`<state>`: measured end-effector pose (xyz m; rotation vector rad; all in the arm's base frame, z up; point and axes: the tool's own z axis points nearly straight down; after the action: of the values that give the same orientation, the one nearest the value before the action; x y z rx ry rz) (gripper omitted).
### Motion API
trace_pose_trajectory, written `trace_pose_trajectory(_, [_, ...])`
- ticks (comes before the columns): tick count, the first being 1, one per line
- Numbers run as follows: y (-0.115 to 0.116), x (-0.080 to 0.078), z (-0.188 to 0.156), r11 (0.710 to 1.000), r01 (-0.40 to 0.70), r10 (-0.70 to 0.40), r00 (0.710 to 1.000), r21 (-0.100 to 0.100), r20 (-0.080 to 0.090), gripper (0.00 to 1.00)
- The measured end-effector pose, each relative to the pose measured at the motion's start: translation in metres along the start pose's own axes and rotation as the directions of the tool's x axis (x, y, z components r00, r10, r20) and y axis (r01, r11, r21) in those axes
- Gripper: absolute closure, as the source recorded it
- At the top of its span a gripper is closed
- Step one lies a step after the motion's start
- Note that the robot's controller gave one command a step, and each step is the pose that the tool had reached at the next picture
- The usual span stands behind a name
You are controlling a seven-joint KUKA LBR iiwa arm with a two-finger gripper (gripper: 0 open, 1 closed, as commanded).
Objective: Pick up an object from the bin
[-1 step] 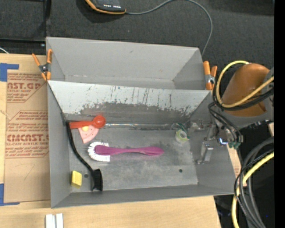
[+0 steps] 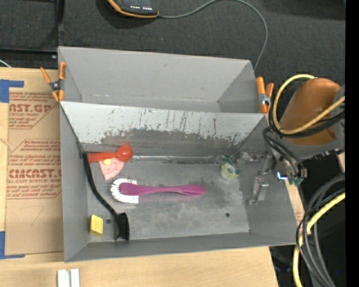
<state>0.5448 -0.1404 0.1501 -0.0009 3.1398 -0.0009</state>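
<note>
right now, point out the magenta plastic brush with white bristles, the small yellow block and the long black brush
magenta plastic brush with white bristles (image 2: 168, 191), camera view, middle of handle
small yellow block (image 2: 96, 225), camera view, top face
long black brush (image 2: 122, 227), camera view, bristle head

A pink brush (image 2: 162, 191) with white bristles lies level in the middle of the frame, head to the left. Left of it, a black long-handled brush (image 2: 96, 193) curves down to the lower left, ending just beside a yellow block (image 2: 96, 225). Above them an orange spoon (image 2: 115, 154) touches a pale pink piece (image 2: 111, 167). At the top edge sits a black, orange-rimmed object (image 2: 133, 7).
</note>
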Motion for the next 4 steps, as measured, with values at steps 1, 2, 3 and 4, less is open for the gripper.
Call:
trace_pose_trajectory(1, [0.001, -0.048, 0.081, 0.948, -0.317, 0.317, 0.948, -0.001, 0.001, 0.00])
trace_pose_trajectory(2, [-0.013, -0.044, 0.040, 0.986, -0.164, 0.164, 0.986, 0.001, 0.005, 0.00])
trace_pose_trajectory(3, [-0.011, -0.049, 0.051, 0.871, -0.492, 0.492, 0.871, 0.000, -0.001, 0.00])
trace_pose_trajectory(4, [-0.014, -0.049, 0.080, 0.937, -0.349, 0.349, 0.937, -0.001, 0.006, 0.00])
